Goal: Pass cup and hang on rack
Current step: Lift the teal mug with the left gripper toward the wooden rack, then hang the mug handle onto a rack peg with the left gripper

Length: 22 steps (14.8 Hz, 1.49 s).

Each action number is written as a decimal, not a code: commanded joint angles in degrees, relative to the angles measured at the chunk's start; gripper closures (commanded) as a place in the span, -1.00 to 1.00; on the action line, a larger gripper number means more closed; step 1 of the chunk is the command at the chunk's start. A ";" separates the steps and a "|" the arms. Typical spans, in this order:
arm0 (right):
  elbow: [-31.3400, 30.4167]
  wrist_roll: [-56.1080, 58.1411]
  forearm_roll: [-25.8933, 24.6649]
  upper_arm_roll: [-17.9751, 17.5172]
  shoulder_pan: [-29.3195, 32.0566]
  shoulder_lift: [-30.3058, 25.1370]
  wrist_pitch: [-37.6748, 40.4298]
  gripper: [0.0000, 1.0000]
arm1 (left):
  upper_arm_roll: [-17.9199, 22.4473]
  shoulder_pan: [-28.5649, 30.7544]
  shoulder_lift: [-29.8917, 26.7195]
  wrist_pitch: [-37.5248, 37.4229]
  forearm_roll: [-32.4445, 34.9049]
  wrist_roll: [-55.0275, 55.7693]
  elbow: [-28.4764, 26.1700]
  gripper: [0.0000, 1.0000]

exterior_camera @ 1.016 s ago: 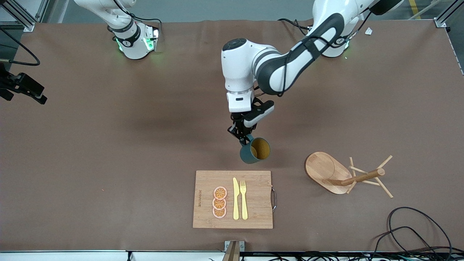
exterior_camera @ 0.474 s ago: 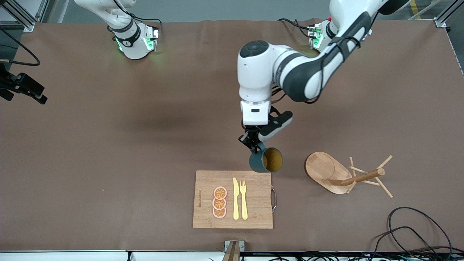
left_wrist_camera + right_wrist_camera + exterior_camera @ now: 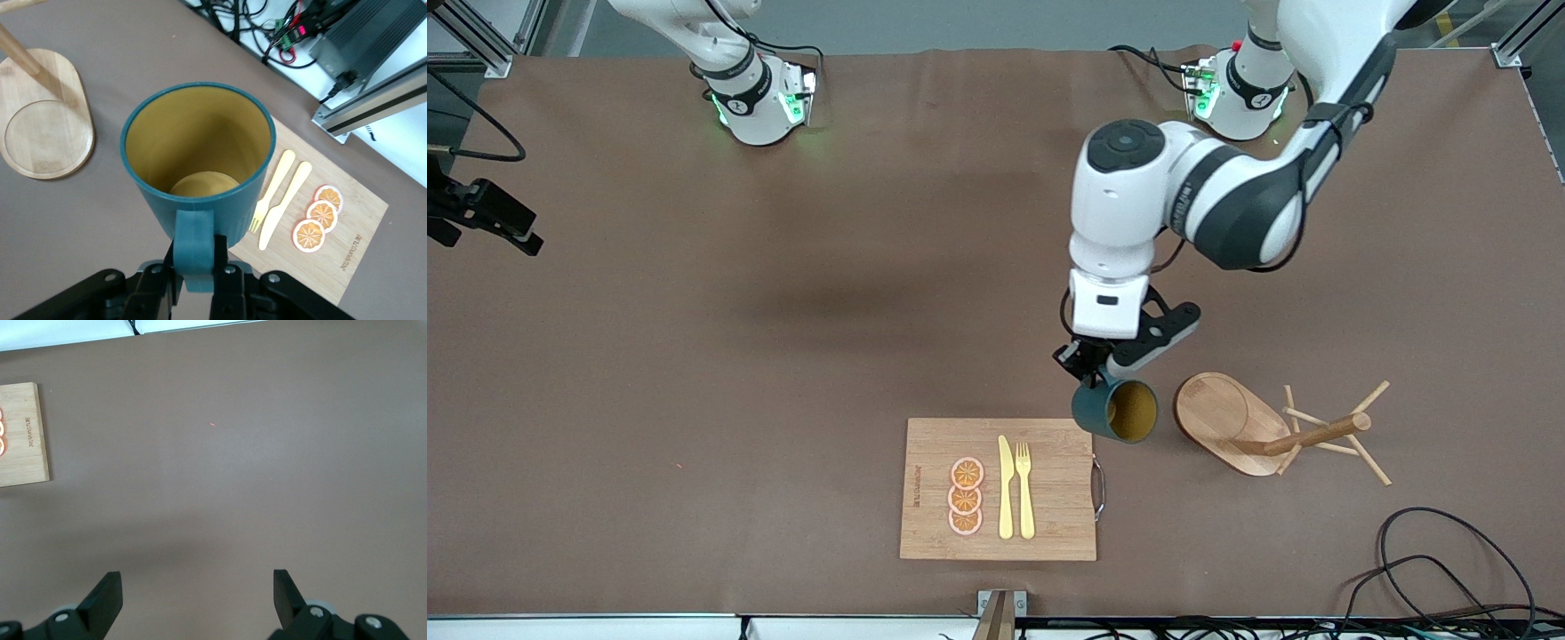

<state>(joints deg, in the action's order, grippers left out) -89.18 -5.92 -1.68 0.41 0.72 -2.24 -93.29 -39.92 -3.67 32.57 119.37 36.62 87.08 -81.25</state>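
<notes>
My left gripper [image 3: 1092, 372] is shut on the loop handle of the dark teal cup [image 3: 1113, 412] and holds it in the air, over the table beside the cutting board's corner. The cup's yellow inside faces the front camera. In the left wrist view the cup [image 3: 200, 167] fills the middle, its handle clamped in my left gripper [image 3: 197, 267]. The wooden rack [image 3: 1267, 427] stands next to the cup, toward the left arm's end; its oval base [image 3: 43, 117] shows in the left wrist view. My right gripper [image 3: 197, 587] is open and empty over bare table, at the left edge of the front view.
A wooden cutting board [image 3: 1049, 524] with a yellow knife [image 3: 1005, 489], a fork [image 3: 1024, 489] and three orange slices [image 3: 966, 496] lies near the front edge. Black cables [image 3: 1440, 560] lie at the front corner of the left arm's end.
My left arm has carried the cup toward the rack and nearer the front camera. The right arm has not moved.
</notes>
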 commanded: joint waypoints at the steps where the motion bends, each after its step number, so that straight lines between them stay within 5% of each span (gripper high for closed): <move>1: 0.23 0.30 0.89 -0.50 0.86 -0.05 0.21 -1.00 | -0.24 3.31 -1.63 -1.77 -7.85 -4.98 -0.58 1.00; 4: 0.23 0.30 0.89 -0.41 0.86 -0.14 0.30 -1.00 | 0.98 4.64 -2.94 -1.86 -15.93 -8.50 -0.58 1.00; 10: 0.23 0.39 0.89 -0.41 0.77 -0.14 0.30 -1.00 | 14.33 5.86 -6.81 -2.82 -48.35 -19.48 -0.58 1.00; 14: 0.15 1.53 0.89 -0.41 0.95 -0.14 0.21 -1.00 | 17.41 8.67 -7.17 -7.03 -61.89 -25.37 -0.66 1.00; 17: 0.23 1.44 0.89 -0.33 0.95 -0.14 0.04 -1.00 | 23.73 8.68 -7.34 -12.82 -73.06 -33.26 -1.19 1.00; 22: 0.32 1.18 0.80 -0.59 0.51 -0.23 0.04 -1.00 | 30.60 8.86 -7.08 -22.42 -80.38 -38.83 -1.28 1.00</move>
<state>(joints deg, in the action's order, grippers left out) -89.14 -5.26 -1.66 0.26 0.72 -2.24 -93.43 -10.46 5.13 26.62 99.03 -41.16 49.33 -81.45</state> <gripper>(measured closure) 0.000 0.789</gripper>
